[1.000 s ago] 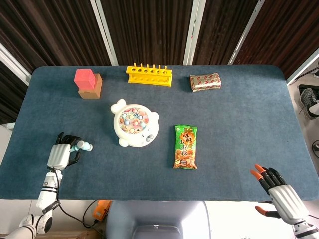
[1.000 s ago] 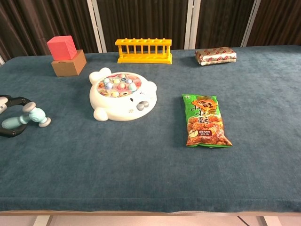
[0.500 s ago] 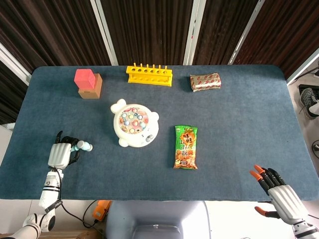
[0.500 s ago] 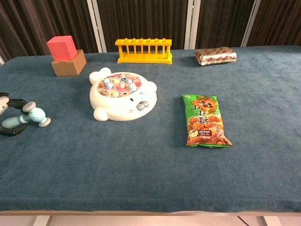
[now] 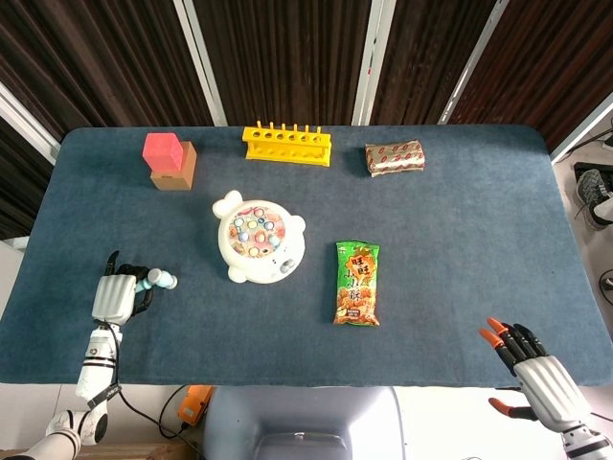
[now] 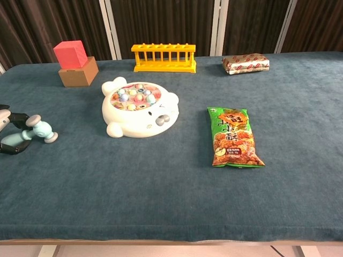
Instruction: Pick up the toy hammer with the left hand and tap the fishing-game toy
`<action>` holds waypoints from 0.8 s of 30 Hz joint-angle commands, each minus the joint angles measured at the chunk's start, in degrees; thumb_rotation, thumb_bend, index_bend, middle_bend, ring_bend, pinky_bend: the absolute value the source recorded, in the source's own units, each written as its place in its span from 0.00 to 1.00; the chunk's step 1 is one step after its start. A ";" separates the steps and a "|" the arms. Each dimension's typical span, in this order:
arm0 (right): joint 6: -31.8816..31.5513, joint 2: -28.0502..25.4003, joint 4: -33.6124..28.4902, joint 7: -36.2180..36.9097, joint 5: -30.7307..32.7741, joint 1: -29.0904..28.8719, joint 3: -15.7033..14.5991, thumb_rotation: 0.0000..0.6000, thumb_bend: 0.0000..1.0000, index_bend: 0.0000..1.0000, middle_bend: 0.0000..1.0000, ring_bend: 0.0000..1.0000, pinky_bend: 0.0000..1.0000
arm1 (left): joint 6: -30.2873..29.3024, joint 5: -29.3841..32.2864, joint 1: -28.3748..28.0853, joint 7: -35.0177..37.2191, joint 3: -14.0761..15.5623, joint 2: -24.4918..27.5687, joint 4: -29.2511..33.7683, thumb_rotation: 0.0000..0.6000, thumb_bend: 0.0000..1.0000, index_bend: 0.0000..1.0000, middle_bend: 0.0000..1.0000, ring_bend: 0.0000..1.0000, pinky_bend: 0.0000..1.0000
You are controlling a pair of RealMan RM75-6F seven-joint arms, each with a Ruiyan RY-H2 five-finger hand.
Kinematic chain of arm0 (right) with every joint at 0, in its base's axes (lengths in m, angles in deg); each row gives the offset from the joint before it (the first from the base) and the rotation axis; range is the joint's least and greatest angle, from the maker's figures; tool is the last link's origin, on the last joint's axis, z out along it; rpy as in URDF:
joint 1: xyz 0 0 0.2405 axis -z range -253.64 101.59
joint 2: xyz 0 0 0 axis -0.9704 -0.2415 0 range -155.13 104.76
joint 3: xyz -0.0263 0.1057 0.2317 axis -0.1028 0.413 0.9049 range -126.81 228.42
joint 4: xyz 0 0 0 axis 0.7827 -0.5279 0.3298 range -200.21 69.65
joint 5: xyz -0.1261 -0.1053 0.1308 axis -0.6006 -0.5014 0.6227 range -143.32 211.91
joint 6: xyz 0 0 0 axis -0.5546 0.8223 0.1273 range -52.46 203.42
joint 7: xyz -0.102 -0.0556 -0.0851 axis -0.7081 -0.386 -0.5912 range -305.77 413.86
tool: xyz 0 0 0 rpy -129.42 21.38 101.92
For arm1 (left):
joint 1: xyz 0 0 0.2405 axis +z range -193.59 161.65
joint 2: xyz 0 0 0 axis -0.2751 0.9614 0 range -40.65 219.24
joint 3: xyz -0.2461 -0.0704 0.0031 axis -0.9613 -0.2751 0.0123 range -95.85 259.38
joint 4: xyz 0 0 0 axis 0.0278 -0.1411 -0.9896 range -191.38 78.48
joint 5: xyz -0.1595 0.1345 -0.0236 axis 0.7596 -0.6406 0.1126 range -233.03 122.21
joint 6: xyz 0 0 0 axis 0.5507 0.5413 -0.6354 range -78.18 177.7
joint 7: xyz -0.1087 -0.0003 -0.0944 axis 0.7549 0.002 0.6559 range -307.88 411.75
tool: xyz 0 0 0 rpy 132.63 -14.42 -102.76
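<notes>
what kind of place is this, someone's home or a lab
Probably a lab test bench rather than a home: a cloth-covered table set with unrelated props like a test tube rack, a snack bag and a fishing-game toy.

We see the fishing-game toy [image 5: 260, 242] mid-table [image 5: 460, 230]; at its 8 o'clock the toy hammer [image 5: 158, 281], at 10 a cube [image 5: 163, 149] on a box [image 5: 176, 171], at 12 a rack [image 5: 287, 145], at 4 a snack bag [image 5: 356, 284].

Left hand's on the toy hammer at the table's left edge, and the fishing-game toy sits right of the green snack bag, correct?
Not quite. The fishing-game toy sits left of the green snack bag, as the head view shows. The left hand is indeed on the toy hammer at the left edge.
</notes>
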 commanded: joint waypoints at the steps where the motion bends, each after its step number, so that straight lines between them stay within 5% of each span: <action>1: 0.03 0.00 0.00 -0.02 0.00 -0.02 -0.02 1.00 0.15 0.00 0.00 0.00 0.00 | -0.19 -0.09 0.13 -0.22 0.14 0.02 0.17 1.00 0.44 0.52 0.50 0.33 0.07; 12: 0.09 0.03 -0.02 -0.16 -0.06 -0.10 -0.08 1.00 0.15 0.00 0.00 0.00 0.00 | -0.97 -0.18 0.80 -0.67 0.44 0.02 0.96 1.00 0.60 0.55 0.53 0.35 0.08; 16: 0.15 0.03 0.00 -0.12 -0.01 -0.14 -0.09 1.00 0.15 0.00 0.00 0.00 0.00 | -3.47 -0.69 1.33 1.09 0.40 -0.68 0.39 1.00 0.72 0.59 0.60 0.39 0.12; 24: 0.31 0.04 -0.07 -0.24 0.06 -0.21 -0.12 1.00 0.15 0.00 0.00 0.00 0.00 | -6.36 -1.78 2.15 10.20 0.54 -0.24 1.33 1.00 0.76 0.66 0.77 0.55 0.21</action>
